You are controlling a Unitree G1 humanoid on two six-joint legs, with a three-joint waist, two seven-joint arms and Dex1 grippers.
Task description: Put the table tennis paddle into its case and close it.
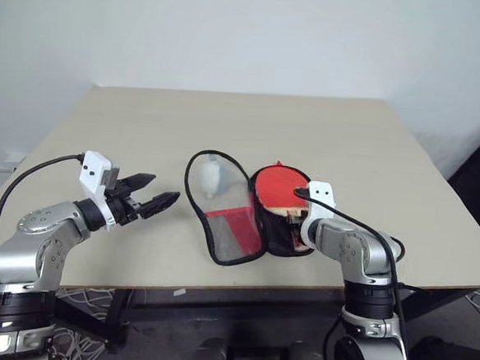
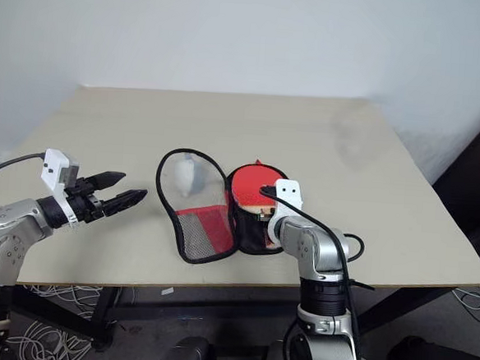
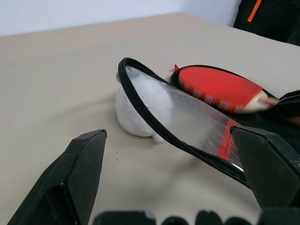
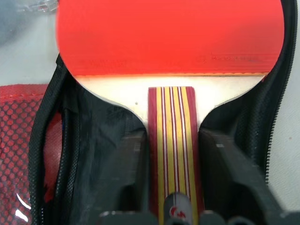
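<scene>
The case point(image 1: 230, 231) lies unzipped and spread open near the table's front edge. Its mesh-pocket flap is on the left and its black-lined half point(image 4: 93, 140) on the right. The table tennis paddle point(image 1: 279, 186) rests in the lined half, red face up, its striped wooden handle point(image 4: 171, 154) pointing toward me. My right gripper point(image 4: 172, 137) is open. Its fingers stand close on either side of the handle, tilted down over the case's near end. My left gripper point(image 1: 164, 188) hovers open to the left of the case, pointing at the flap's zip edge point(image 3: 154, 122), with nothing in it.
A small white-grey lump point(image 1: 210, 178) sits on the table just behind the raised flap. The beige table point(image 1: 374, 148) stretches bare behind and to both sides. Its front edge point(image 1: 241, 285) runs close below the case.
</scene>
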